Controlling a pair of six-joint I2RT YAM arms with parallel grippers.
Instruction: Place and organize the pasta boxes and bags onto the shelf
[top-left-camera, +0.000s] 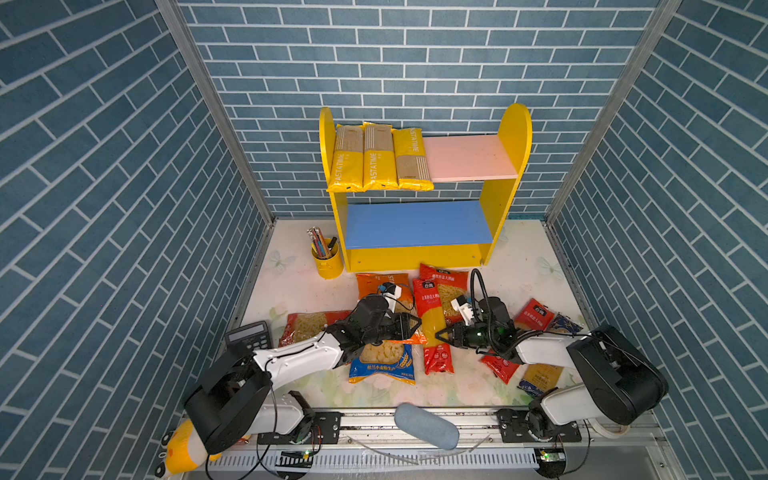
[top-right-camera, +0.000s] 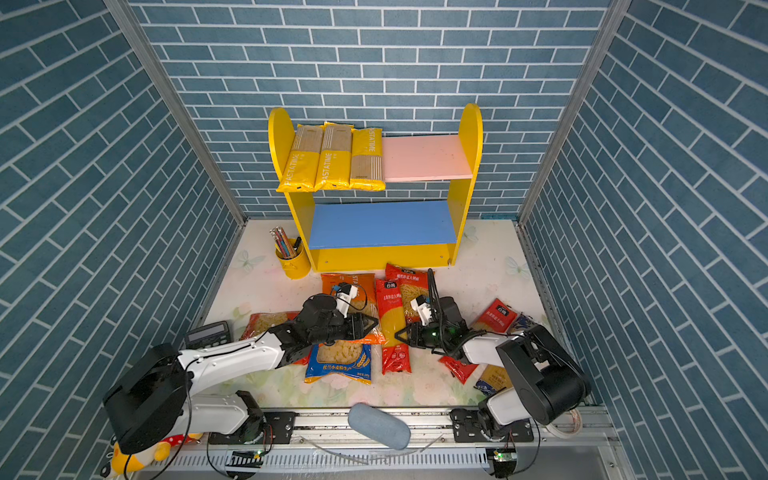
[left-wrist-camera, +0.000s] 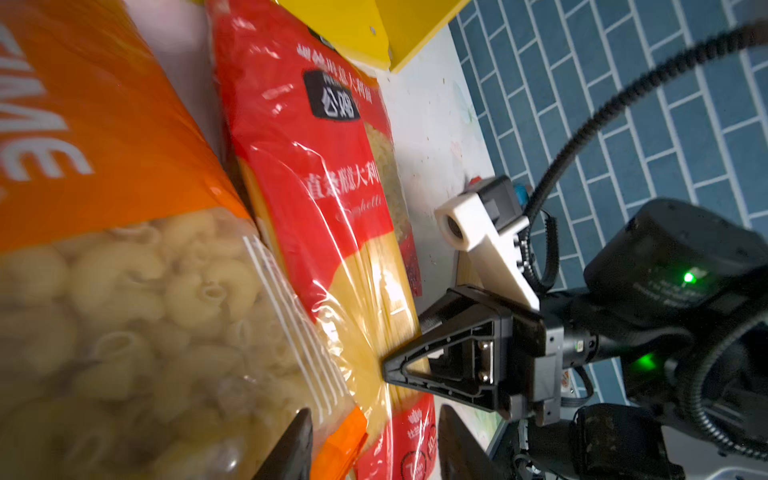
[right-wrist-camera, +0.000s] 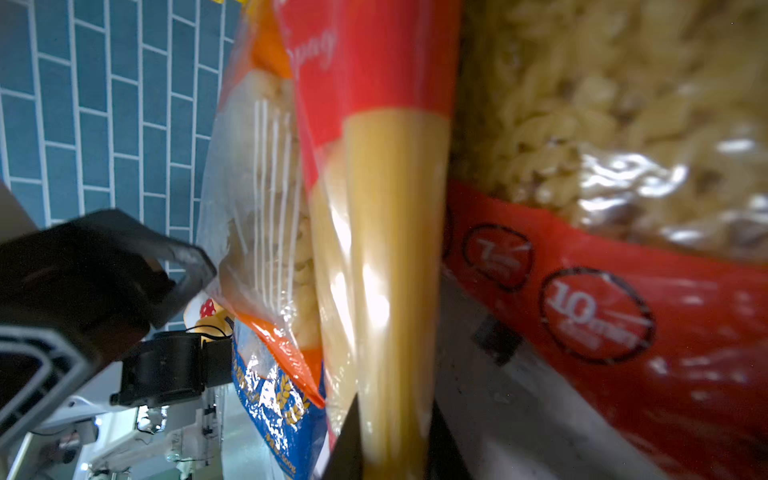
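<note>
Orange plastic macaroni bag (top-left-camera: 376, 286) is under my left hand (top-left-camera: 417, 323), fingers spread across its corner, no real squeeze that I can see. Just right of it the long red plastic spaghetti pack (top-left-camera: 430, 311) lies on the pale floral worktop (top-left-camera: 519, 266), in front of the yellow two-tier wooden shelf (top-left-camera: 509, 137), its far end overlapping a red fusilli bag (top-left-camera: 451, 291). My right hand (top-left-camera: 439, 334) is pinching that pack's edge around the middle.

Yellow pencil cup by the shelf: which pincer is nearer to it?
Left. The left pincer is at the edge of the orange macaroni bag, right of the yellow pencil cup; the right pincer grips the long red spaghetti pack, farther off.
</note>
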